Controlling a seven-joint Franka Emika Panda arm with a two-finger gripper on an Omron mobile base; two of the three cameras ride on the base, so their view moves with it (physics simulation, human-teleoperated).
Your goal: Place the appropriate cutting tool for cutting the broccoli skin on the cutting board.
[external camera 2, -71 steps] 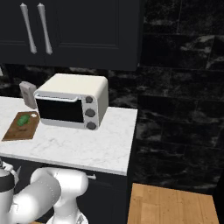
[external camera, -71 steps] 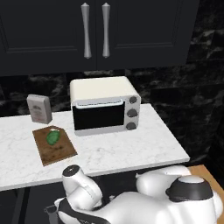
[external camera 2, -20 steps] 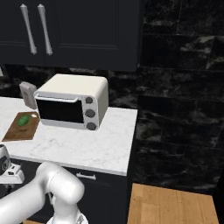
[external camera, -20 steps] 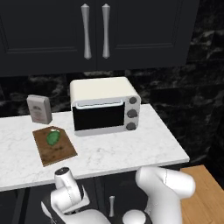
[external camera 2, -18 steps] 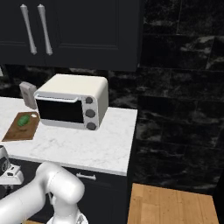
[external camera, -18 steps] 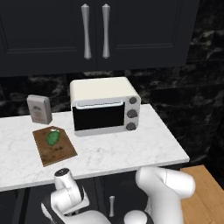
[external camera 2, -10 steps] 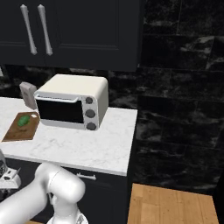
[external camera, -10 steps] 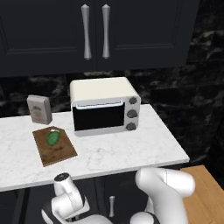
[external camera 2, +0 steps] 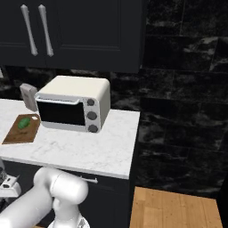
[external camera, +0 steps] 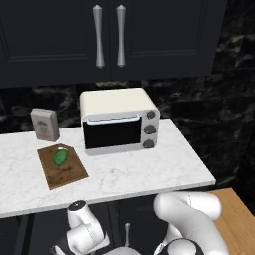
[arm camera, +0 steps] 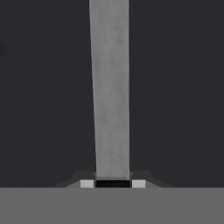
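The dark-brown cutting board [external camera: 71,174] lies on the left of the white marble counter [external camera: 149,172], and the green broccoli [external camera: 61,156] rests on it. From the right base view the board [external camera 2: 14,134] and broccoli [external camera 2: 24,123] sit at the far left. The knife is out of view. My arm reaches down below the counter's front edge. In the hand view my gripper [arm camera: 113,183] meets a grey vertical cabinet handle [arm camera: 110,87] on a dark door. The bar fills the gap between the fingertips, which touch both its sides.
A white toaster oven [external camera: 118,119] stands at the counter's middle, and a grey upright box [external camera: 45,124] stands behind the board. Dark upper cabinets hang above. A slim grey handle [external camera: 127,234] shows on the base cabinet front. Wooden floor [external camera 2: 178,207] lies to the right.
My arm has folded down from in front of the counter to the base cabinets. It sank a little further in the last half second. Nothing on the counter moved.
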